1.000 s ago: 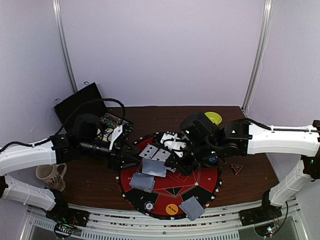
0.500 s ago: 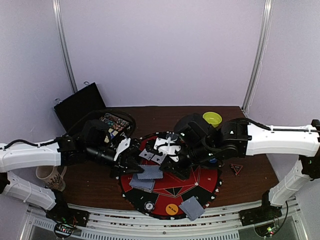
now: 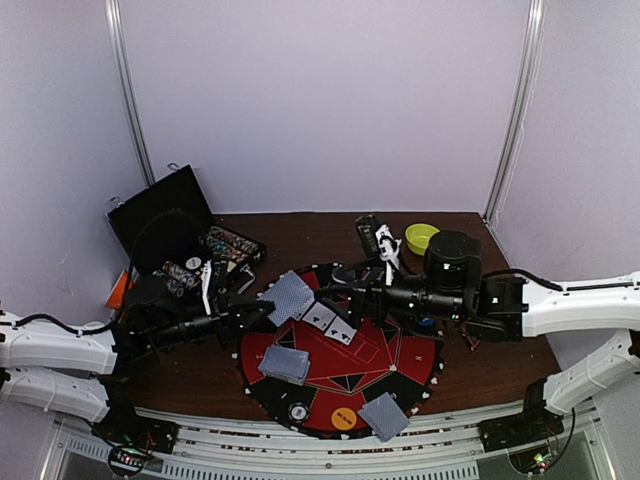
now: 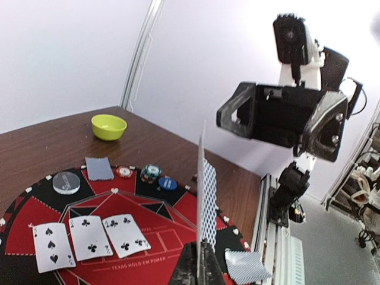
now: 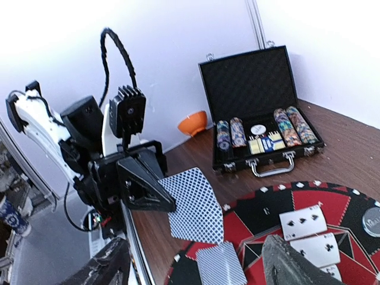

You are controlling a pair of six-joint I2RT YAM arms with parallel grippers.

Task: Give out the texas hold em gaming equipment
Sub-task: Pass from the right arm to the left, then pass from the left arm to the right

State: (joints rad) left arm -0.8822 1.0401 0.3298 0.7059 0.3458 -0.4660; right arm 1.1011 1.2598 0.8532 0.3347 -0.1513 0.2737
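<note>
Left pincer [image 4: 199, 261] clamped on one card [image 4: 208, 202] — long axis upright, standing out of jaws. Right pincer [image 5: 193, 252] wide open, empty — card straight ahead, near; handover looks likely.

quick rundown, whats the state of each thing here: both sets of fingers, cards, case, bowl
left fingers: shut on the held card
right fingers: open, holding nothing
held card: upright in the air, gripped at its side edge
three centre cards: face up, flat on the mat
near card pile: face down, flat
chip case: open, lid up, chips inside
lime bowl: upright, looks empty
</note>
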